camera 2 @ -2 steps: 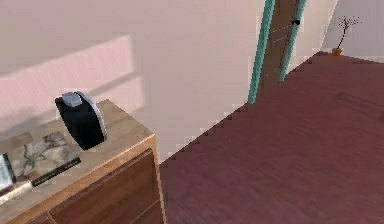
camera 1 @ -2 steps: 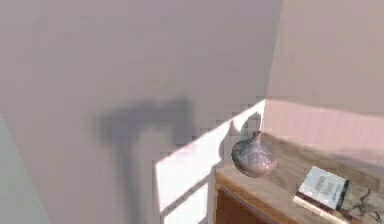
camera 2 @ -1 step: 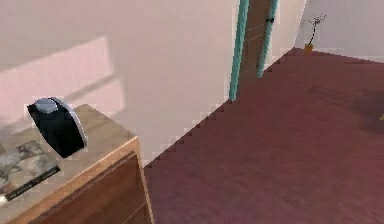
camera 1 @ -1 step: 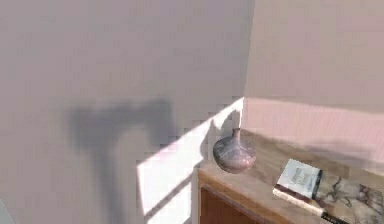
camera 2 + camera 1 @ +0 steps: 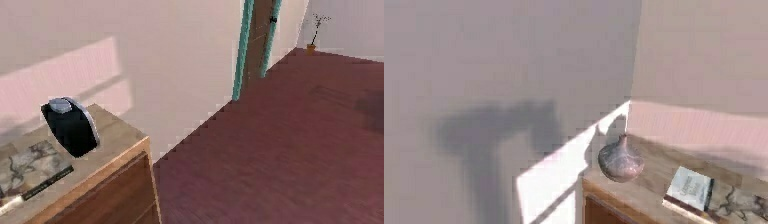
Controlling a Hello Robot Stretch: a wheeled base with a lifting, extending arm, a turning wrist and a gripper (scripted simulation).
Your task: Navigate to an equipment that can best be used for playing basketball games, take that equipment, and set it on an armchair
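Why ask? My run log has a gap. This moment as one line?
forward: vase on wooden dresser, by wall | arm side: dark appliance on wooden top, teal door frame beyond

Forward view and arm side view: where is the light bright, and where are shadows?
Forward view: a bright sunlit patch on the wall left of the round vase, a large grey shadow higher up. Arm side view: a pale lit band on the wall behind the dark appliance on the wooden cabinet.

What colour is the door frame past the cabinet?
Teal; the door frame shows best in the arm side view.
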